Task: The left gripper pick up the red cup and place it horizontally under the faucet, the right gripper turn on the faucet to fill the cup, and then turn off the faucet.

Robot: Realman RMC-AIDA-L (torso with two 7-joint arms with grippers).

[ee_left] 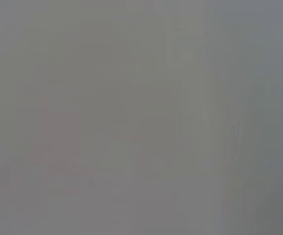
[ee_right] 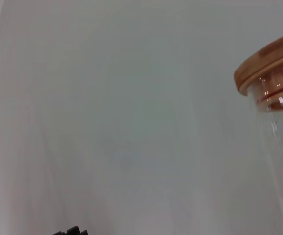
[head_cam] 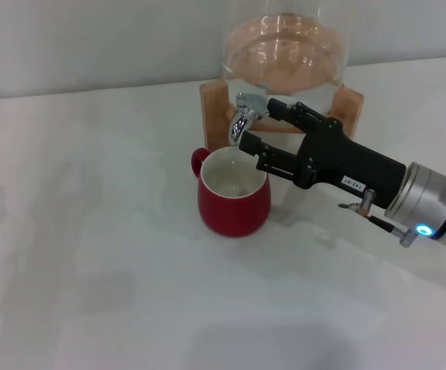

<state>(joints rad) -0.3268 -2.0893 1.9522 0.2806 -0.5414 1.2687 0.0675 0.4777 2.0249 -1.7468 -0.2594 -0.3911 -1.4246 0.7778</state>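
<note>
The red cup (head_cam: 233,202) stands upright on the white table, its open mouth right under the spout of the chrome faucet (head_cam: 244,116). The faucet sits on a clear glass dispenser (head_cam: 284,46) with a wooden stand (head_cam: 215,104). My right gripper (head_cam: 258,123) reaches in from the right, its jaws spread. The upper finger (head_cam: 284,109) lies against the faucet's lever, and the lower finger (head_cam: 263,148) sits by the spout's tip, beside the cup's rim. The left gripper is out of view; the left wrist view shows only blank grey.
The white table (head_cam: 92,254) stretches wide to the left of and in front of the cup. The right wrist view shows the dispenser's wooden lid (ee_right: 268,61) and glass wall against a plain pale backdrop.
</note>
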